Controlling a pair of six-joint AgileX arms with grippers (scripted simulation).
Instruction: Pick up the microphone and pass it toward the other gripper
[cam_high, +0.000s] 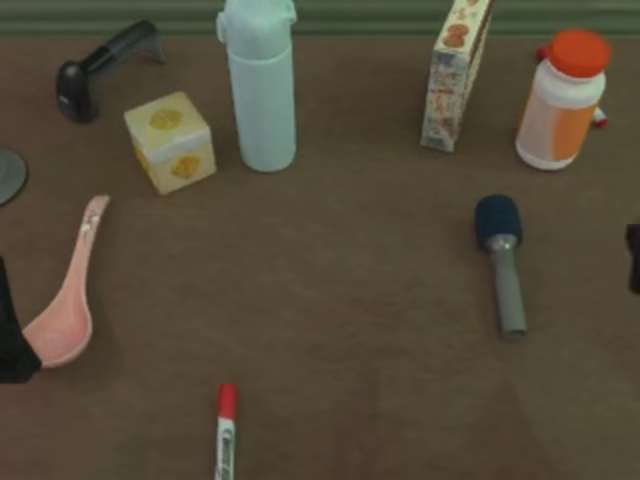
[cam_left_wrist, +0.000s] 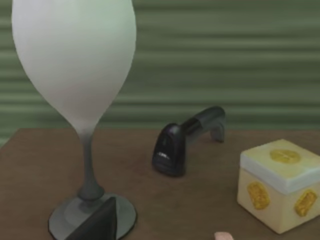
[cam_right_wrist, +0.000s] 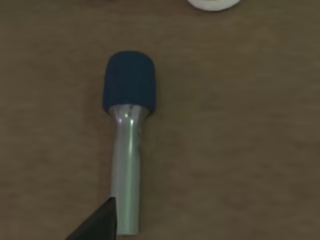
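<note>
The microphone (cam_high: 503, 262) lies flat on the brown table at the right. Its dark navy foam head points to the far side and its grey handle to the near edge. In the right wrist view the microphone (cam_right_wrist: 127, 145) lies lengthwise below the camera, with one black finger (cam_right_wrist: 100, 225) beside the end of its handle and not touching it. My right gripper (cam_high: 633, 258) shows only as a dark sliver at the right edge, open and empty. My left gripper (cam_high: 10, 335) is parked at the left edge, open; one finger (cam_left_wrist: 100, 222) shows in its wrist view.
The back row holds a black barcode scanner (cam_high: 100, 68), a yellow-patterned cube (cam_high: 170, 142), a pale bottle (cam_high: 260, 85), a printed carton (cam_high: 457, 75) and an orange-capped white bottle (cam_high: 562, 98). A pink spoon (cam_high: 68, 300) and a red-capped marker (cam_high: 226, 430) lie nearer. A white goblet-shaped object (cam_left_wrist: 75, 60) stands on a grey foot (cam_high: 6, 175).
</note>
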